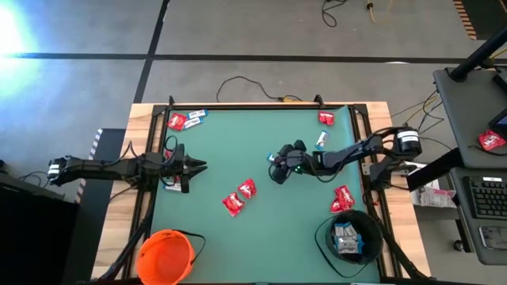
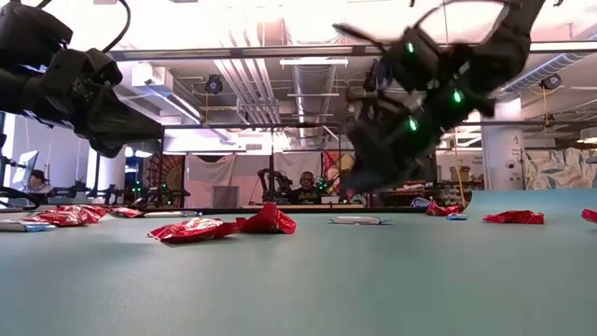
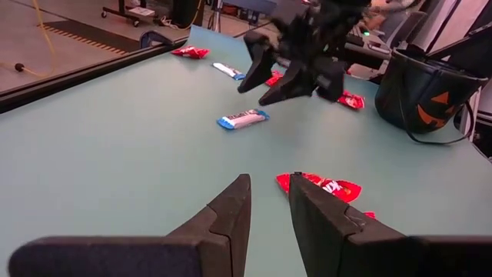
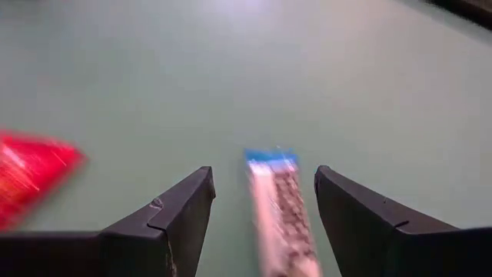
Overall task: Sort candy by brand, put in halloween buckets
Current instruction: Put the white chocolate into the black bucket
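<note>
A blue-and-white candy [image 4: 280, 211] lies flat on the green table [image 1: 222, 150] near its middle. My right gripper [image 4: 261, 177] hovers open just above it, slanting down, one finger on either side and apart from it; the left wrist view shows that candy [image 3: 242, 119] below the gripper [image 3: 265, 81]. Two red candies [image 1: 240, 196] lie nearer the front. At the front stand the orange bucket [image 1: 165, 256] on the left and the black bucket [image 1: 348, 237], holding blue-and-white candies, on the right. My left gripper [image 1: 194, 166] waits at the left edge, narrowly open, holding nothing.
More red candies lie beside the black bucket [image 1: 342, 198], at the far right [image 1: 326, 118] and at the far left corner [image 1: 177, 121]. Another blue-and-white one [image 1: 321, 140] lies right of the middle. A desk with a keyboard [image 1: 487, 198] stands beyond the right edge.
</note>
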Controlling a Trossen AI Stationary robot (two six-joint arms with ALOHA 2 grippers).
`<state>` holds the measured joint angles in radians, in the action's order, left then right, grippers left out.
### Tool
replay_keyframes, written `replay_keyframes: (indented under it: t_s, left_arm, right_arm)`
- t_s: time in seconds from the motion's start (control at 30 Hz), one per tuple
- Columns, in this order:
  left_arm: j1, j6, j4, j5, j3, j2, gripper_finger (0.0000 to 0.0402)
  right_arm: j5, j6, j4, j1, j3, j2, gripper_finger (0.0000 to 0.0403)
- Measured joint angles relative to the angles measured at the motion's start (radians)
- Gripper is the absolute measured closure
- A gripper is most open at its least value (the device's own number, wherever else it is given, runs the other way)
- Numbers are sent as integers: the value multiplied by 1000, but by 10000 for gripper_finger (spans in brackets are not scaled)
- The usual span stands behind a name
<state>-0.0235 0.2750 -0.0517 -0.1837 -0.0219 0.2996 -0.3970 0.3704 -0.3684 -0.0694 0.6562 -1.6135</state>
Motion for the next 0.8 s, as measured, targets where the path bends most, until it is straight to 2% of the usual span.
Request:
replay_keyframes:
  t_s: [0.27, 0.5, 0.63, 0.8]
  left_arm:
    - [0, 0, -5, 0, 0, 4, 326]
    - [0, 0, -8, 0, 0, 6, 326]
    - [0, 0, -8, 0, 0, 6, 326]
    - [0, 0, -8, 0, 0, 6, 326]
  right_arm:
    - [56, -83, -334, -63, -126, -126, 184]
    - [48, -120, -529, -70, -134, -287, 186]
    - [55, -149, -609, -72, -135, -373, 208]
    - [103, -147, -616, -77, -134, -440, 258]
